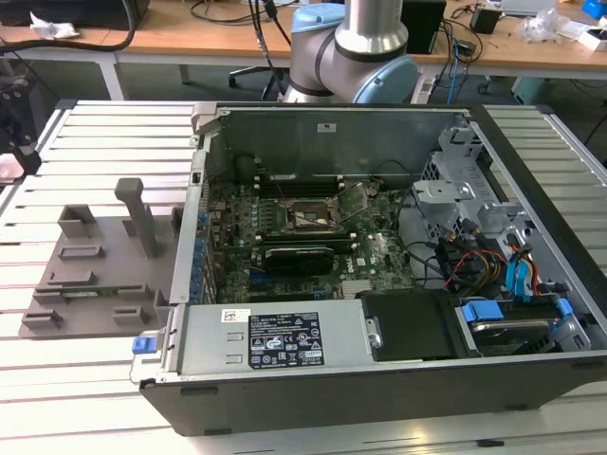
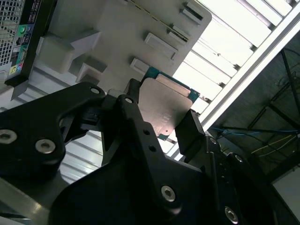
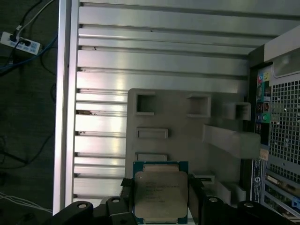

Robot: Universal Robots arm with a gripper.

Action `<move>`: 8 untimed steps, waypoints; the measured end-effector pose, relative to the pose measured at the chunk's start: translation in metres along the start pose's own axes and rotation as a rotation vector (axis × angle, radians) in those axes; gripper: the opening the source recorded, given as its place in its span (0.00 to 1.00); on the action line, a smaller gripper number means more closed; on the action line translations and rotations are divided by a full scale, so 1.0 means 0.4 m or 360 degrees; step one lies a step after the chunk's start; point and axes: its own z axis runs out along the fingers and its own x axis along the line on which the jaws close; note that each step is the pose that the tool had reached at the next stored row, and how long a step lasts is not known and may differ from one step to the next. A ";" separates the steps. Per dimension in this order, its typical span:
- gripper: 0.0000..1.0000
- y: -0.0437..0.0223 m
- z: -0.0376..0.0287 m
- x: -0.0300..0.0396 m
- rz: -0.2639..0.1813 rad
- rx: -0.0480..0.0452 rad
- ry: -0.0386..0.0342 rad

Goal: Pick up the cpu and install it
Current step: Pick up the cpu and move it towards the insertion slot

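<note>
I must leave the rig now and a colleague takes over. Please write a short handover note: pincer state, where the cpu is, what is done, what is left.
Pincer: shut on the cpu, a finger on each of two opposite edges.
Cpu: held with its metal top toward the first wrist camera, above the grey fixture, beside the open computer case.
Done: the cpu is picked up.
Left: the install. The cpu is not yet in the socket on the motherboard.

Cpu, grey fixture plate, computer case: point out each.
cpu [image 3: 161, 194], first wrist view, middle of its metal top.
grey fixture plate [image 3: 185, 145], first wrist view, bare flat face.
computer case [image 1: 213, 346], exterior view, near wall.
</note>
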 end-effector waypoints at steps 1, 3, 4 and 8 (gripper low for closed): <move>0.55 0.000 -0.003 0.000 0.0000 0.0000 0.0000; 0.55 0.000 -0.010 0.000 0.0000 0.0000 0.0000; 0.55 0.000 -0.013 0.000 0.0000 0.0000 0.0000; 0.55 -0.001 -0.035 -0.001 0.0000 0.0000 0.0000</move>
